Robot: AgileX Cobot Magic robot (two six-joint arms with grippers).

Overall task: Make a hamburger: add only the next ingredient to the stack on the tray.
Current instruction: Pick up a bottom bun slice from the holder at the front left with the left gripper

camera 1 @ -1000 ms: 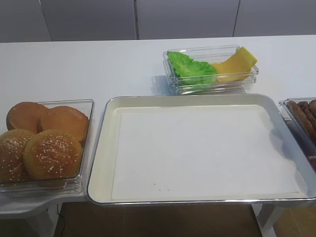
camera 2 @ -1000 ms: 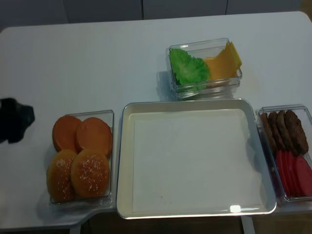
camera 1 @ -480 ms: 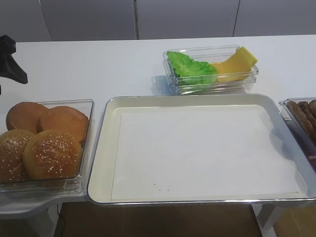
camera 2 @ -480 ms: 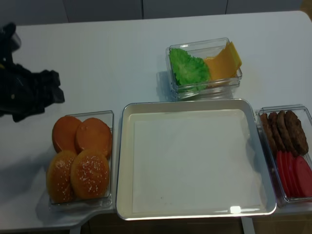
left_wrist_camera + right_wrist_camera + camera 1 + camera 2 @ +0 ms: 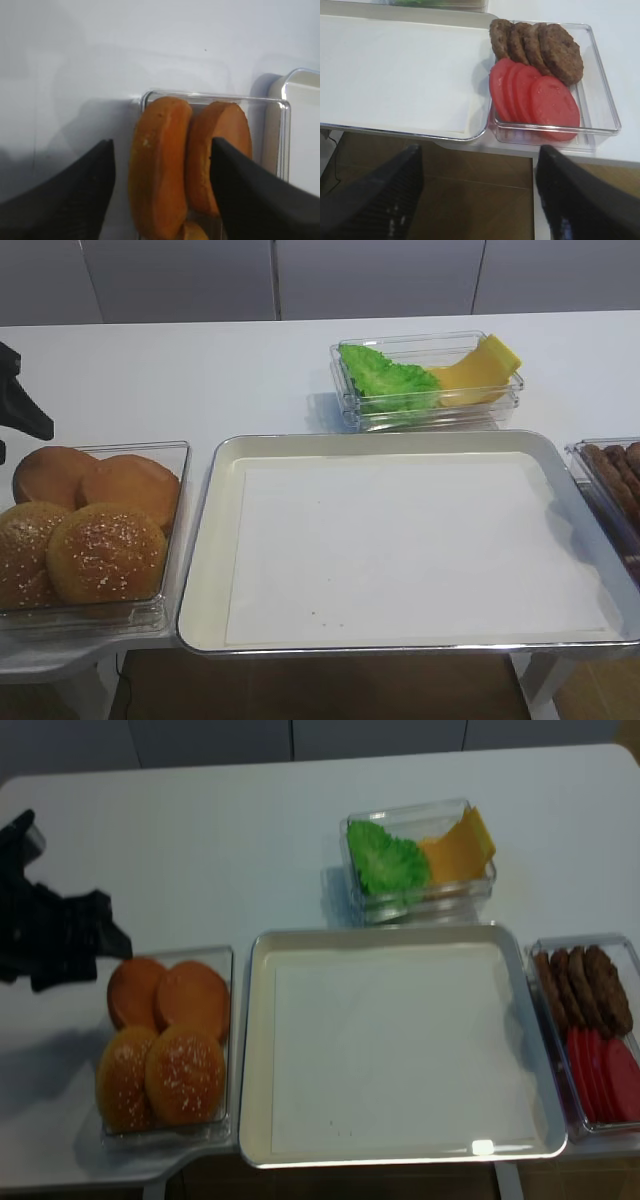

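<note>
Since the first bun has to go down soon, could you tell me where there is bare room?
The tray liner is bare from rim to rim. The table is open behind the bun box, left of the lettuce box. It is crowded at the tray's right, against the patty box.

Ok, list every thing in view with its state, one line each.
tray: paper-lined, nothing on it yet
bun bottoms: two, still in their clear container
sesame bun tops: two, same container, untouched
lettuce and cheese: in the far container
patties and tomato slices: in the right container
left gripper: open, just short of the bun bottoms
right gripper: open, empty, off the table edge
</note>
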